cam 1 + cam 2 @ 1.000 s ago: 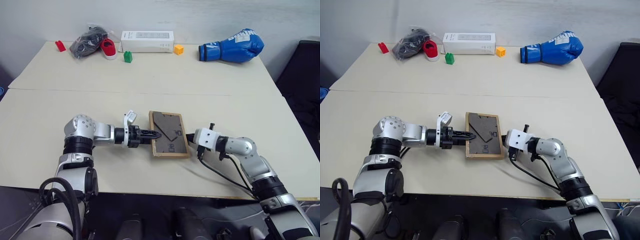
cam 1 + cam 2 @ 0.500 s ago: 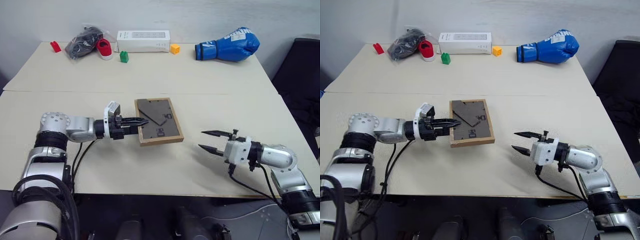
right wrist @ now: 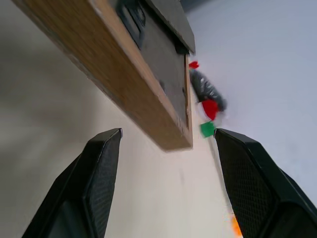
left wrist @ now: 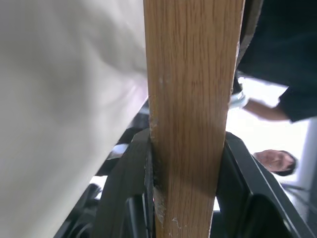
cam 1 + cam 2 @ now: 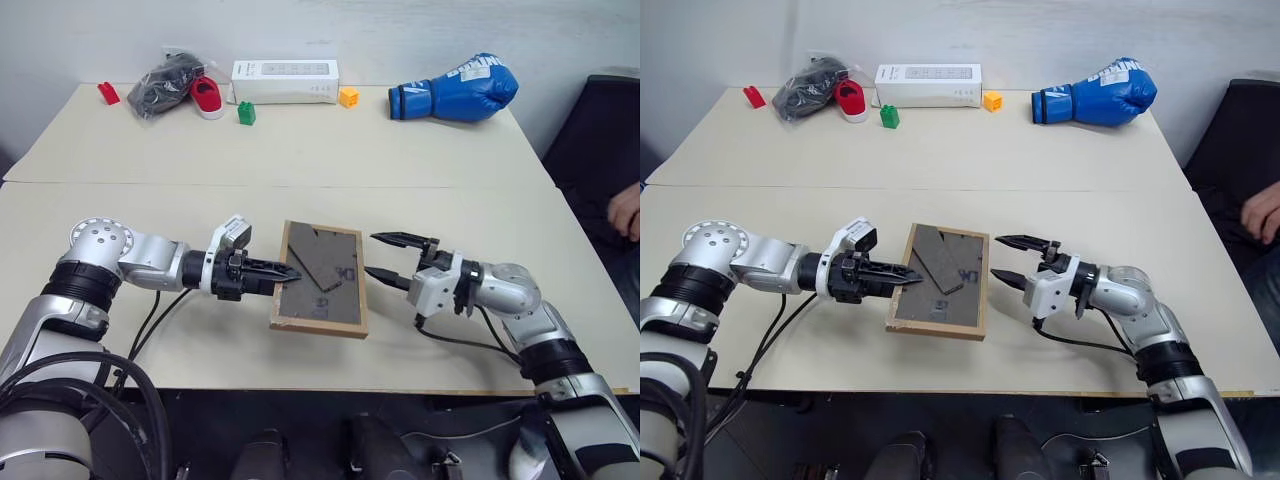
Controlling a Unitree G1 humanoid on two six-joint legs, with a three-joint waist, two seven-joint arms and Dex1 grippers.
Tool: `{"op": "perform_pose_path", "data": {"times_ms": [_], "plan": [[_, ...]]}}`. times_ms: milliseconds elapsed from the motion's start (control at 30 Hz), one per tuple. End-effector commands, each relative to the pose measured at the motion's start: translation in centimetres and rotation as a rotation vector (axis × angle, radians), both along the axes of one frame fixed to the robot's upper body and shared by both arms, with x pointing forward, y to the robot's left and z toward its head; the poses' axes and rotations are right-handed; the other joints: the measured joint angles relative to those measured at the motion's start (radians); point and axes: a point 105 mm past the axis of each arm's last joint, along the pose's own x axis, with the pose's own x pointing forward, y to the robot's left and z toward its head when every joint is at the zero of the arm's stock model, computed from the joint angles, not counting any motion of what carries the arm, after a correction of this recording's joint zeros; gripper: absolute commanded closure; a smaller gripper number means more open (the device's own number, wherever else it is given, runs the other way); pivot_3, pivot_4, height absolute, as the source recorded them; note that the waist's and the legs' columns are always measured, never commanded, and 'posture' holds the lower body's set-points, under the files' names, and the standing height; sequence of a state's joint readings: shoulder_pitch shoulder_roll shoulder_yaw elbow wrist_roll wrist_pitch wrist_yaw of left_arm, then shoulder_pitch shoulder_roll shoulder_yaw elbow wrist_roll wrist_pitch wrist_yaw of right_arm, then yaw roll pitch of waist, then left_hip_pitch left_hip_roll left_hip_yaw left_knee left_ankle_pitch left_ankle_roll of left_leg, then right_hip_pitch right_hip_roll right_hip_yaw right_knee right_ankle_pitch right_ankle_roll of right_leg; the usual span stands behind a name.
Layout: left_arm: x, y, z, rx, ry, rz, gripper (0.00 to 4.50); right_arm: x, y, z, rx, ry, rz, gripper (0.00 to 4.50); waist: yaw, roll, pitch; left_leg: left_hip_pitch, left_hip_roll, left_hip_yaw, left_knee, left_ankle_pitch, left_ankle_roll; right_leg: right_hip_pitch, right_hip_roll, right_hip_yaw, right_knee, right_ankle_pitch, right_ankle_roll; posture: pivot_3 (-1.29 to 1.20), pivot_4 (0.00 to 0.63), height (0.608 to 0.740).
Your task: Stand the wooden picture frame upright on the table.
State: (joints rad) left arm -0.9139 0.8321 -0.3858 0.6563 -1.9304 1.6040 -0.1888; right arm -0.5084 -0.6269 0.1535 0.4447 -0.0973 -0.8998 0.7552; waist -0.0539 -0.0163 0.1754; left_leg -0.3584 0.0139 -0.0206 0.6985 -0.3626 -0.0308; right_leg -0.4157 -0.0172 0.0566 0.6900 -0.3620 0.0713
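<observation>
Picture frame: pinched by one long side in the closed jaws of the left gripper, lifted off the surface and tilted, dark back panel up. Long axis runs across the jaws, from the robot toward the far edge. Right gripper: jaws apart, empty, just beside the opposite long side, not touching. Step in hand: raising the frame. Next, likely: tip it onto an edge with the fold-out stand behind.
</observation>
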Motion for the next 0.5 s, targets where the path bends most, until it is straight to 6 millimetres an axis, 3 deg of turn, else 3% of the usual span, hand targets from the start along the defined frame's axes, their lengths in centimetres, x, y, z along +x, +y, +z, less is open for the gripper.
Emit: {"op": "perform_pose_path", "data": {"times_ms": [33, 100, 200, 300, 367, 400, 500], "plan": [[0.2, 0.3, 1.4, -0.06, -0.056, 0.032, 3.25, 0.3, -3.5, 2.7, 0.042, 0.016, -0.065, 1.48, 0.0, 0.0, 0.0, 0.0, 0.0, 0.0, 0.0, 0.0, 0.0, 0.0, 0.0, 0.0, 0.0, 0.0, 0.0, 0.0, 0.15, 0.74], [0.2, 0.3, 1.2, -0.058, -0.059, 0.036, 3.25, 0.4, -3.7, 4.2, 0.088, 0.031, -0.056, 1.48, 0.001, 0.0, 0.0, 0.0, 0.0, 0.0, 0.0, 0.0, 0.0, 0.0, 0.0, 0.0, 0.0, 0.0, 0.0, 0.0, 0.15, 0.74], [0.2, 0.1, 0.7, -0.038, -0.063, 0.041, 3.25, 0.1, -2.2, 6.5, 0.165, 0.144, 0.029, 1.48, -0.006, 0.001, 0.001, 0.0, 0.0, -0.001, 0.0, 0.0, 0.0, 0.0, 0.001, 0.001, 0.001, 0.0, 0.0, 0.0, 0.15, 0.74], [0.1, -0.5, 0.6, -0.041, -0.082, 0.03, 3.25, -0.2, 0.8, 8.3, 0.348, 0.531, 0.125, 1.48, -0.004, 0.001, 0.001, 0.0, 0.0, -0.005, -0.001, 0.0, 0.0, 0.0, 0.002, 0.001, 0.001, 0.0, 0.0, 0.0, 0.15, 0.74], [-0.1, -0.8, 0.5, -0.029, -0.108, 0.015, 3.25, -1.0, 3.2, 8.5, 0.388, 0.838, 0.19, 1.48, -0.002, 0.001, 0.001, -0.002, 0.0, -0.006, -0.001, 0.0, -0.001, -0.001, 0.002, 0.0, 0.001, 0.0, 0.0, 0.0, 0.15, 0.74], [-0.3, -0.9, 0.4, -0.015, -0.127, 0.009, 3.25, -1.3, 4.1, 8.8, 0.386, 0.891, 0.221, 1.48, 0.001, 0.001, 0.001, -0.002, 0.0, -0.006, 0.0, 0.0, -0.001, -0.002, 0.001, 0.0, 0.001, 0.0, 0.0, 0.0, 0.15, 0.74], [-0.5, -1.2, 0.4, 0.0, -0.174, 0.0, 3.25, -0.1, 5.6, 8.7, 0.41, 1.069, 0.15, 1.48, 0.005, 0.001, 0.001, -0.01, 0.0, -0.009, 0.002, 0.0, -0.001, -0.008, 0.001, -0.002, 0.001, 0.0, 0.0, 0.0, 0.15, 0.74]]}}
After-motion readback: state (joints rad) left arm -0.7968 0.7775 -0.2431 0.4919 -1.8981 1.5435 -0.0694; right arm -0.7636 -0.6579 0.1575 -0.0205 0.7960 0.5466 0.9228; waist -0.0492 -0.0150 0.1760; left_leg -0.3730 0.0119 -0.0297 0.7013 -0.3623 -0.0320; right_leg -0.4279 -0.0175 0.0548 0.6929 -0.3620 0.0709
